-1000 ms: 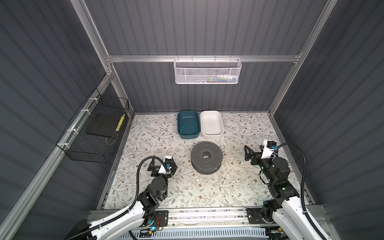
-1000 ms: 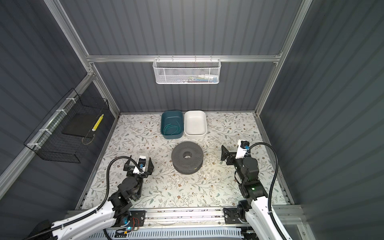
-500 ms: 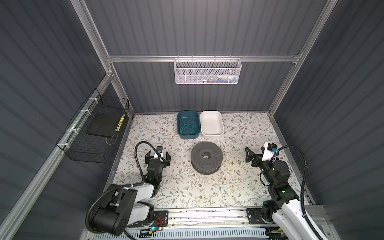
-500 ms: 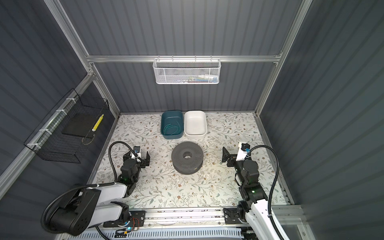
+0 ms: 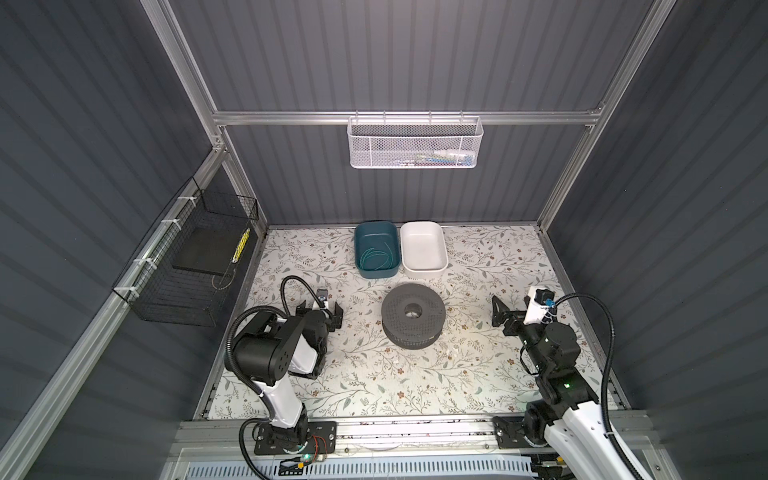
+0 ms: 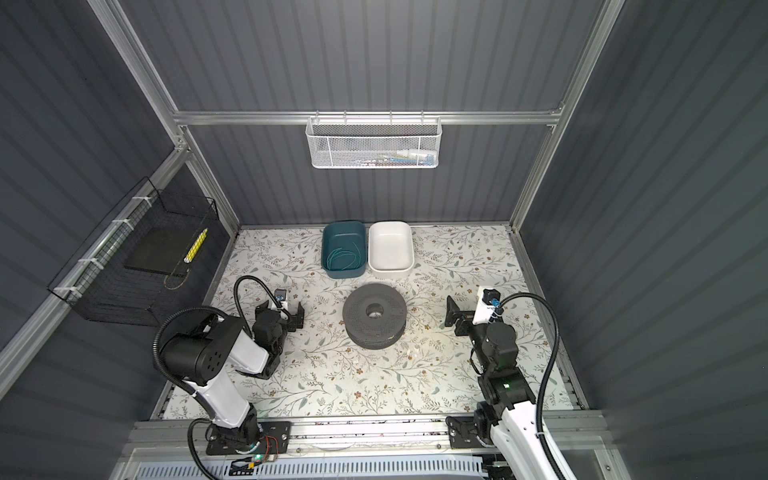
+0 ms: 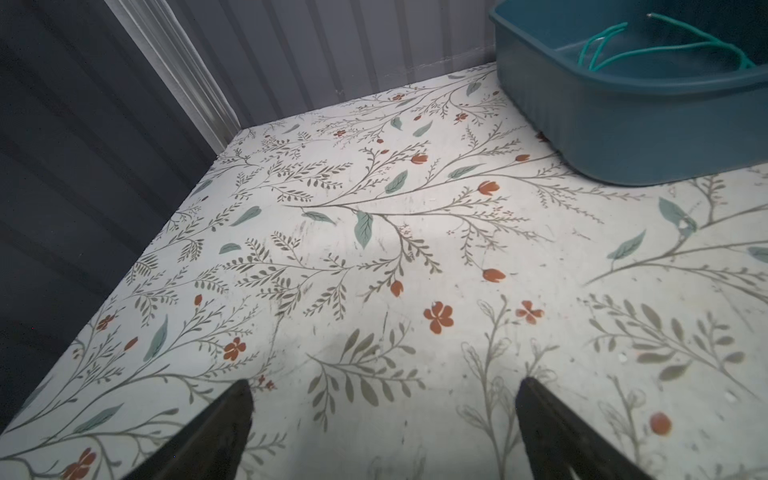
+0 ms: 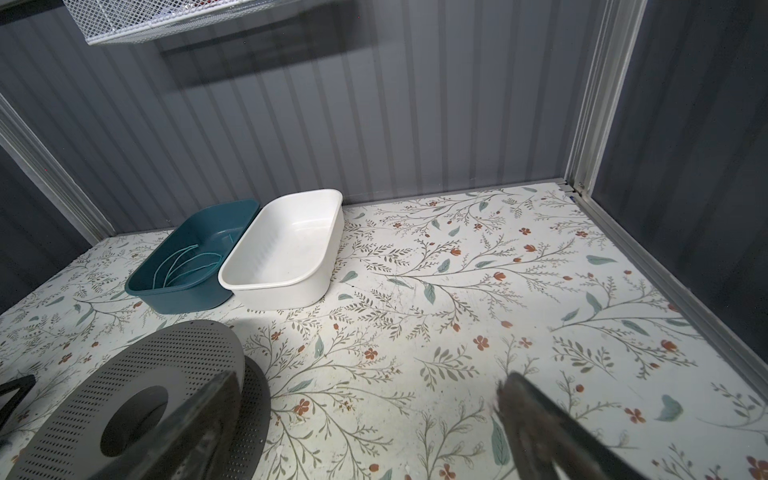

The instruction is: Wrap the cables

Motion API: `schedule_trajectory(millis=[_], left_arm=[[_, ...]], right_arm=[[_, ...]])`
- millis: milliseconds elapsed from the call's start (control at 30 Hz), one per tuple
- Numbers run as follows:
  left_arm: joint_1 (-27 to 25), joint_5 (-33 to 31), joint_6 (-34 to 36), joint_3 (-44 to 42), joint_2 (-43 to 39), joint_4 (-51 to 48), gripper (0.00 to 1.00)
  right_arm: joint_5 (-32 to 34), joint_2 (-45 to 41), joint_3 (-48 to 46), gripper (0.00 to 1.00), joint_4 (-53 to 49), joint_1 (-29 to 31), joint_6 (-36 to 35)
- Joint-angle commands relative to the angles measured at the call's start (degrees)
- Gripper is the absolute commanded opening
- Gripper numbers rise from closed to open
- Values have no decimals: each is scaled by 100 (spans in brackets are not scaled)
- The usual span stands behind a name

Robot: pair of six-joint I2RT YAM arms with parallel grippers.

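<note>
The teal-green cable (image 5: 376,258) (image 6: 343,258) lies in loose loops inside the teal bin (image 5: 376,272) at the back of the table; it also shows in the left wrist view (image 7: 665,48) and the right wrist view (image 8: 187,266). The yellow cable (image 5: 242,248) (image 6: 195,246) sits in the black wire basket (image 5: 183,291) on the left wall. My left gripper (image 5: 320,312) (image 6: 280,311) (image 7: 384,386) is open and empty over bare table, left of the grey spool (image 5: 413,313). My right gripper (image 5: 509,313) (image 6: 461,316) (image 8: 370,380) is open and empty, right of the spool (image 8: 124,395).
An empty white bin (image 5: 423,266) stands against the teal bin's right side. A white mesh basket (image 5: 415,143) hangs on the back wall. Corrugated walls and aluminium rails close in the floral table (image 5: 478,374) on three sides.
My left arm has folded up at the elbow and its gripper has stayed left of the spool. The right gripper has shifted slightly nearer. Both stay open.
</note>
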Motion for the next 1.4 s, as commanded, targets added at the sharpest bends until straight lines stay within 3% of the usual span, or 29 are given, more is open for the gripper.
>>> schedule_trajectory(millis=[0,100,233,300,400,600,767,833,1000,1367], left_arm=[[89,-137,-207,321,-129,-105,99],[105,-260,-259,496,-120,-366,99],[104,-976,-541,691,-93,-684,99],[159,-983,-681,903,-149,-1218,99],[181,-959,-667,878,-119,-1091,100],[178,-959,-685,879,-130,-1112,99],[185,-963,-680,879,-128,-1121,100],[185,-960,-677,875,-131,-1118,100],[181,-955,-682,881,-128,-1119,99],[186,-959,-679,879,-128,-1110,99]], right_arm=[[113,-97,-96,99,-12,-8,-29],[75,17,-81,99,44,-7,-48],[70,266,-43,99,248,-8,-191],[88,428,-145,99,650,-8,-469],[48,923,-532,99,1854,-8,-1100],[-321,3062,-1026,99,4450,-8,-2184],[-197,5701,-1148,99,7524,-15,-2532],[336,5449,-1104,99,7233,-28,-2264],[186,5789,-1073,99,7517,-468,-1809],[316,6137,-826,99,7516,-624,-1614]])
